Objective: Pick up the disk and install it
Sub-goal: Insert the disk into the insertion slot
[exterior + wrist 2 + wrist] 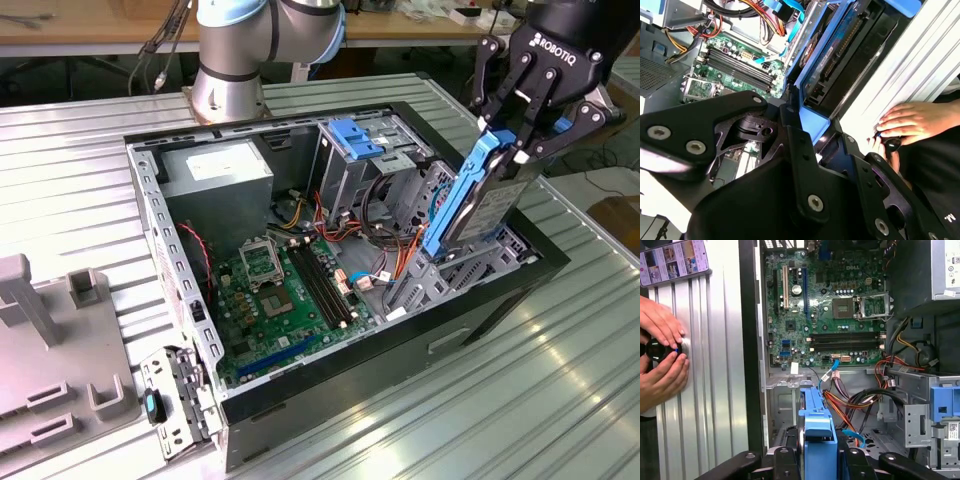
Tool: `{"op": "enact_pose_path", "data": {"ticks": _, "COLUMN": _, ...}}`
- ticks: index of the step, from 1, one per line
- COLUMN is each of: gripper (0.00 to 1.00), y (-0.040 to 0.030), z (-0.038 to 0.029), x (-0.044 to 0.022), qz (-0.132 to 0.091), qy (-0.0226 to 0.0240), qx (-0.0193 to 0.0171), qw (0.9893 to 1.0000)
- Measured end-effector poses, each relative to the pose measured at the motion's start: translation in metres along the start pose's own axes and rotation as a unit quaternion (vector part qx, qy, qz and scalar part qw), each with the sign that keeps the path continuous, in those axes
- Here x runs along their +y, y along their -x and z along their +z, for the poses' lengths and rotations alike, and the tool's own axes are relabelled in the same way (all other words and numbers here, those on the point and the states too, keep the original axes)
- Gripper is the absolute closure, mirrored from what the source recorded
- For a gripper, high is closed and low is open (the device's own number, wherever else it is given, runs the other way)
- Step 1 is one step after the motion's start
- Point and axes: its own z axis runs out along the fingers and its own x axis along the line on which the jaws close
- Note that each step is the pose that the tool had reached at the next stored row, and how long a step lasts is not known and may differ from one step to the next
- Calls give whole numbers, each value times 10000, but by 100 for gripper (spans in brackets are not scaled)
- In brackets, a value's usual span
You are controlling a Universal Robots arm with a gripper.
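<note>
The disk (487, 208), a grey drive in a light-blue rail bracket, hangs tilted on edge over the drive bay at the open computer case's (150, 215) corner, on the exterior view's right. My gripper (512, 142) is shut on the disk's upper end, with black fingers on both sides of the blue bracket. In the second wrist view the disk (832, 52) runs away from the gripper (807, 127) toward the case's inside. In the first wrist view the blue bracket (817, 432) stands between the fingers of the gripper (817, 462), above the bay's metal floor.
Inside the case lie the green motherboard (280, 290), a grey power-supply box (215, 170), a metal drive cage with a blue latch (355, 135) and loose orange cables (850, 407). A person's hands (660, 350) rest on the ribbed table beside the case, near a phone (675, 260). Grey fixtures (50, 360) stand at the exterior view's left.
</note>
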Motion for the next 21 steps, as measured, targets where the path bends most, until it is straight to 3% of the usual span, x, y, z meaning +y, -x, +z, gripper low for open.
{"op": "enact_pose_path", "data": {"ticks": 21, "gripper": 63, "y": -24, "z": 138, "x": 1, "qz": 0, "qy": 0, "qx": 0, "qw": 10000}}
